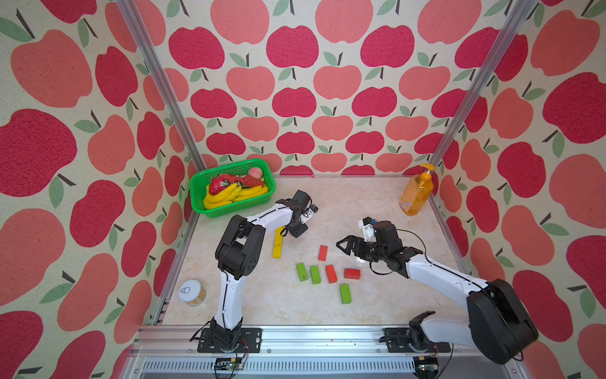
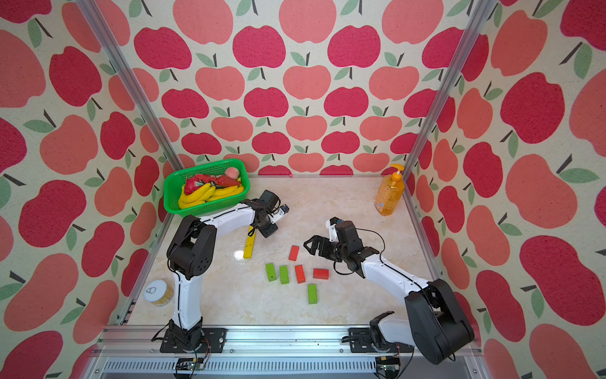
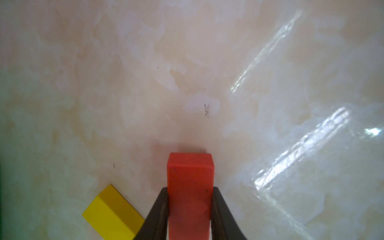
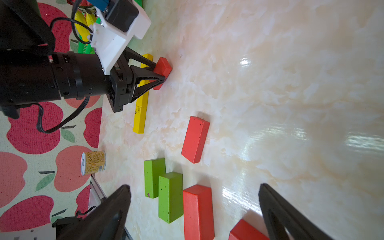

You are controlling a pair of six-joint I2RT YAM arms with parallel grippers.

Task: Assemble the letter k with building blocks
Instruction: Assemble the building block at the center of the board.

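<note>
Found a marbled tabletop carrying all items. Noted a green basket of fruit at the far left corner, a soap bottle at the far right edge and a can at the near left edge, all well apart from the work. Found the right gripper hovering right of centre with jaws wide apart and holding nothing, near a lone red block on its left. Found the left gripper clamped on the long sides of a held red block, front end jutting out; could not tell whether that end touches the tabletop. Located the yellow bar lying flat left of centre, bricks end to end, far end hidden under the left arm in both top views. Saw, in the left wrist view, a yellow end just beside the held red block but apart from it. Judged the letter k unfinished: bar laid, no slanted arm set against it. Logged the loose pieces near centre: a green block and a second green block side by side, a third red block just beside them, a crosswise red block next along, and a last green block alone nearer the front edge.
</note>
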